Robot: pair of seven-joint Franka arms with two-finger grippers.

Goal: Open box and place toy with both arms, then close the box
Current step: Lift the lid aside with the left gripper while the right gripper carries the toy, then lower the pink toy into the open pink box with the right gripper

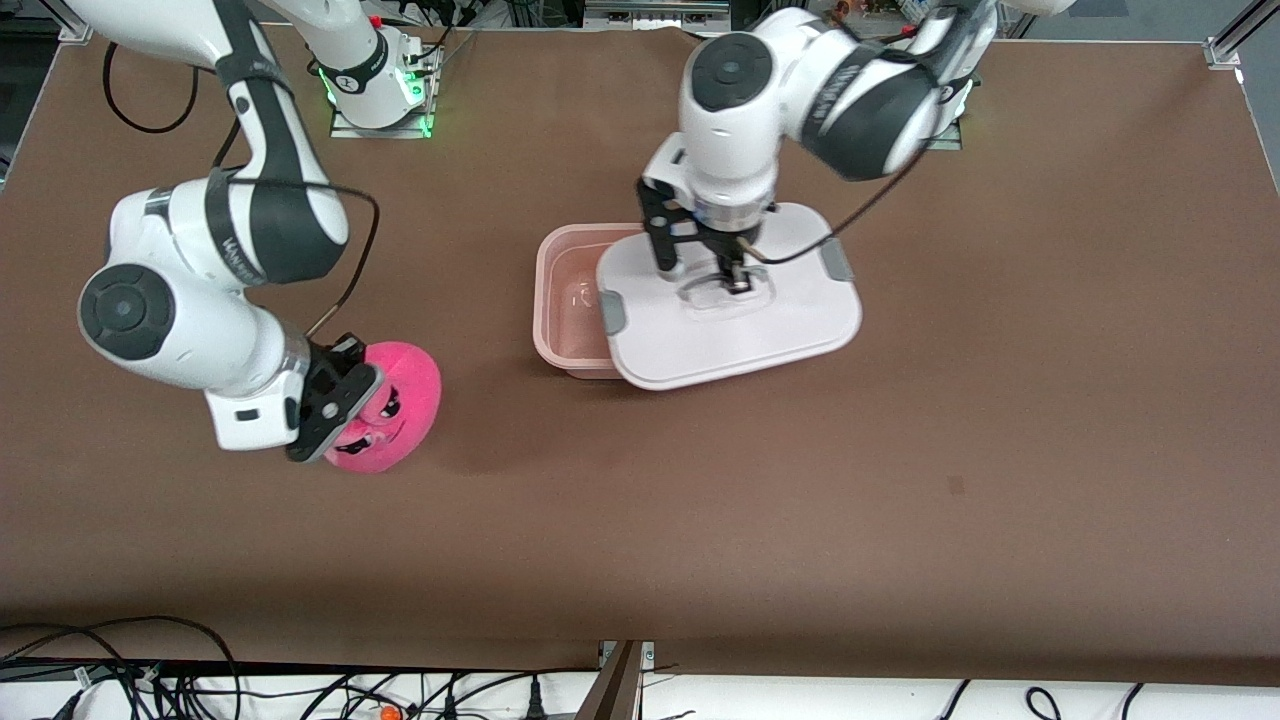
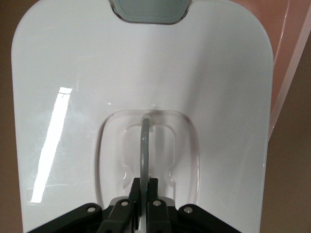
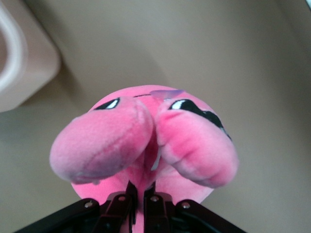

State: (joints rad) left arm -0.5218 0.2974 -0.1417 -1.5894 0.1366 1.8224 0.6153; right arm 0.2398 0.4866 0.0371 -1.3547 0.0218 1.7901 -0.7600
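The pinkish translucent box [image 1: 570,300] stands mid-table, its inside partly uncovered. Its white lid [image 1: 735,305] is lifted off, held in the air at the left arm's end, partly over the box. My left gripper [image 1: 735,280] is shut on the lid's thin grey handle [image 2: 145,150], which stands upright out of the clear recess. The bright pink toy [image 1: 395,405] is near the right arm's end, face showing. My right gripper [image 3: 144,187] is shut on the toy's plush between its two rounded limbs [image 3: 104,141]. A corner of the box [image 3: 22,63] shows in the right wrist view.
Brown table surface [image 1: 900,480] spreads wide around the box and the toy. A grey clip [image 1: 612,313] sits at one lid edge, another [image 1: 838,260] at the other edge. Cables [image 1: 150,680] lie along the table's edge nearest the front camera.
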